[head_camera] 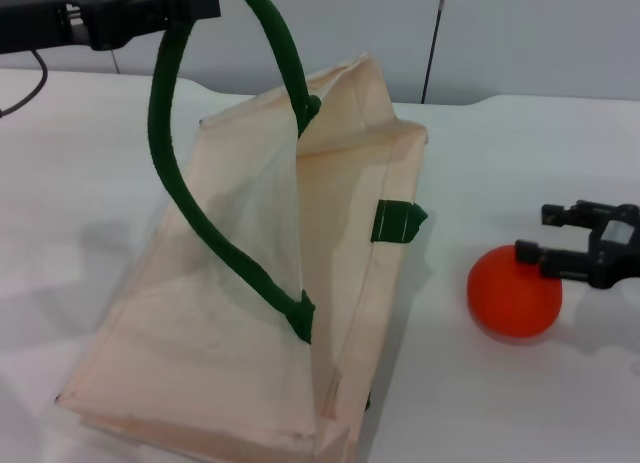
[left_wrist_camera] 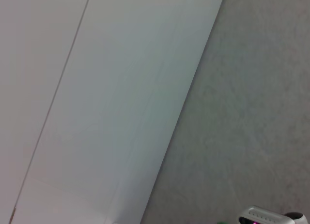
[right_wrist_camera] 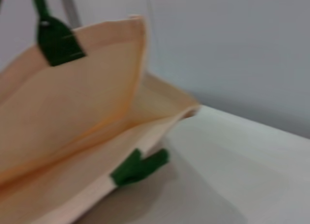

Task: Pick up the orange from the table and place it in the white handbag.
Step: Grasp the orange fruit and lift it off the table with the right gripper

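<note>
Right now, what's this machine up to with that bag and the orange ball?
The left tool is up at the top, holding one dark green handle so the white handbag gapes open on the table. The right tool has reached in from the side, its fingers spread just above the orange, which sits on the table beside the bag. The fruit isn't lifted, and the bag hasn't received it yet.

Orange [head_camera: 514,292] right of white handbag [head_camera: 300,283]
</note>
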Available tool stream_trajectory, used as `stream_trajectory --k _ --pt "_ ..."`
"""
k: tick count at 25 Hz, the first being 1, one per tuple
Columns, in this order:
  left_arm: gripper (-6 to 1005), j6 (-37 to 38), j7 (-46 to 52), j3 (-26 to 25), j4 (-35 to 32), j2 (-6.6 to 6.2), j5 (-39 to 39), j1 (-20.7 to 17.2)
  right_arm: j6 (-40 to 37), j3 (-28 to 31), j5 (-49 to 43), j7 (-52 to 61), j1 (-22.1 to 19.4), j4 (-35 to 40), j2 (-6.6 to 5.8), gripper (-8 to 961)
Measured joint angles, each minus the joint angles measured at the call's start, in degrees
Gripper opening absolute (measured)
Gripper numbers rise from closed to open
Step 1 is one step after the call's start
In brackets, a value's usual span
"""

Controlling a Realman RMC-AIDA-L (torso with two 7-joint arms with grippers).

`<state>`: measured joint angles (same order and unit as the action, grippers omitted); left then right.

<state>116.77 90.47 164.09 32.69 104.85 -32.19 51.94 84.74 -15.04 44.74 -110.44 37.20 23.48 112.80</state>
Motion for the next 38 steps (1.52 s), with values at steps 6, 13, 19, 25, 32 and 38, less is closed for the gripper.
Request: stream_trajectory --k 6,13,19,25,32,38 --pt "142 -0.05 -0.16 0.0 0.0 0.08 -0.08 -0.46 2.08 -0.66 0.31 -0.22 -0.11 0.38 0.49 768" --pt "142 -0.06 -0.1 0.0 0.0 0.09 -0.51 -0.51 0.42 -1.03 -2.66 0.31 -0.28 0.38 0.6 881" --pt "142 -0.05 -0.09 0.0 0.0 0.09 -0.74 -0.55 -1.66 -1.17 -6.79 0.33 0.8 0.52 1.65 882" --pt "142 -0.05 -0.08 0.0 0.0 0.11 -0.9 -0.48 -3.83 -3.58 -7.5 0.06 1.43 0.52 2.17 853" --pt "142 -0.05 -0.01 0.0 0.0 0.17 -0.95 -0.45 -4.67 -3.72 -7.25 -0.11 1.99 0.51 2.27 784" --pt "142 -0.05 -0.11 0.0 0.0 0.26 -0.95 -0.41 -5.1 -3.68 -7.04 -1.98 2.18 0.51 2.24 581"
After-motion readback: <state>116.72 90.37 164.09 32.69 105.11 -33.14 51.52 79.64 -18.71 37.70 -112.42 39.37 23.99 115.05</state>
